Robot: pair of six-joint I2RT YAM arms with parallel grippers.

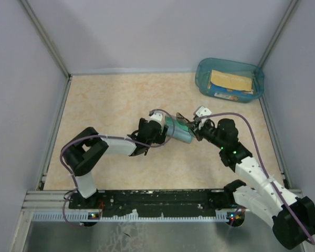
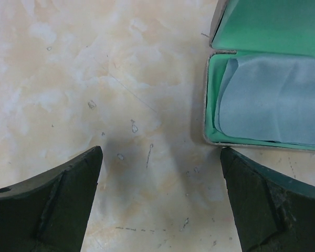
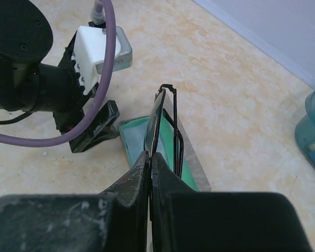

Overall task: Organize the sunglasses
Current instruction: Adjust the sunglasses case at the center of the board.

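The sunglasses (image 3: 158,118), thin and dark-framed with folded temple arms, hang upright in my right gripper (image 3: 150,156), which is shut on the frame's edge, well above the open case (image 3: 191,157). The case is grey outside with a green lining; in the left wrist view its corner (image 2: 212,94) shows with a light blue cloth (image 2: 273,100) lying inside. My left gripper (image 2: 160,173) is open and empty over bare table, its right finger (image 2: 262,199) close to the case's near edge. From above, both grippers (image 1: 163,134) (image 1: 194,128) meet at the case (image 1: 179,131).
A teal plastic bin (image 1: 230,79) holding a yellow packet stands at the back right corner. Grey walls enclose the beige table (image 1: 110,105) on three sides. The left arm's wrist camera and purple cable (image 3: 102,52) sit close left of the glasses.
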